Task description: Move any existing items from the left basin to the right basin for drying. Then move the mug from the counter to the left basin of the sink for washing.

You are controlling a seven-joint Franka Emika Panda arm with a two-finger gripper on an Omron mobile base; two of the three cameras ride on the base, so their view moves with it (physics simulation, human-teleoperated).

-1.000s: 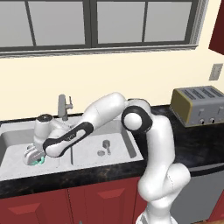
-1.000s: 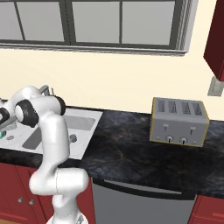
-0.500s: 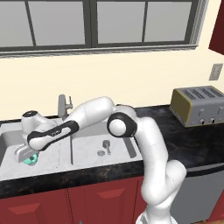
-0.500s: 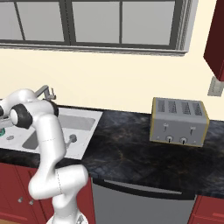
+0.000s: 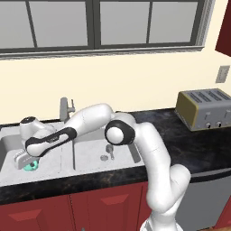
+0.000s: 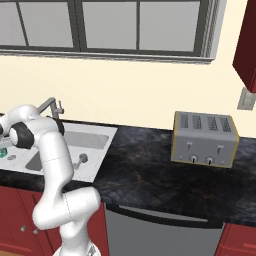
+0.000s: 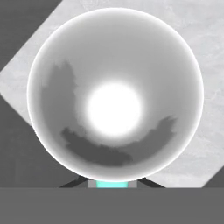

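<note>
Gripper (image 5: 28, 161) grasps the teal mug (image 5: 31, 166) low in the left basin (image 5: 11, 149). An early release could tip it. The utensil (image 5: 109, 150) lies in the right basin (image 5: 92, 145).

The teal-green mug (image 5: 31, 166) sits low in the left basin (image 5: 9, 149) of the light-grey sink (image 5: 90, 163), mouth upward; its pale round inside (image 7: 114, 94) faces the hand camera. The small grey utensil (image 5: 109, 151) lies in the right basin (image 5: 92, 151), across the divider from the mug. The black speckled worktop (image 6: 150, 170) surrounds the sink.
</note>
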